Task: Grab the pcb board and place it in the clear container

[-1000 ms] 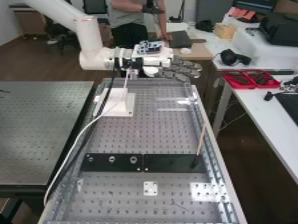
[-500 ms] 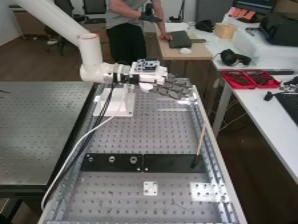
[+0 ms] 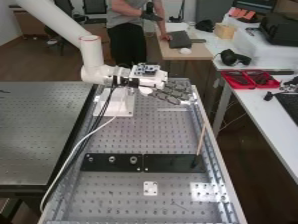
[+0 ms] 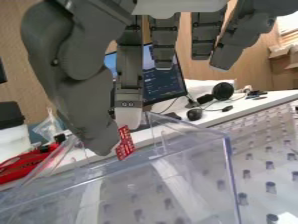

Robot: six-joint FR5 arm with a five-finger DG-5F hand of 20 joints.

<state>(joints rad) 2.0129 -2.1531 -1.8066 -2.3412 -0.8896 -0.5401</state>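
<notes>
One white arm (image 3: 92, 52) had been brought lower in the high view than in the earlier frames, and with it, to its right, the hand (image 3: 174, 91), now held near the far end of the bench (image 3: 159, 137). In the wrist view, the red board (image 4: 124, 150) was pinched between thumb and finger, beside the rim of the clear container (image 4: 193, 175); whether it was over the opening could not be told. Its long axis was near upright, slightly tilted, one end pointed downward.
</notes>
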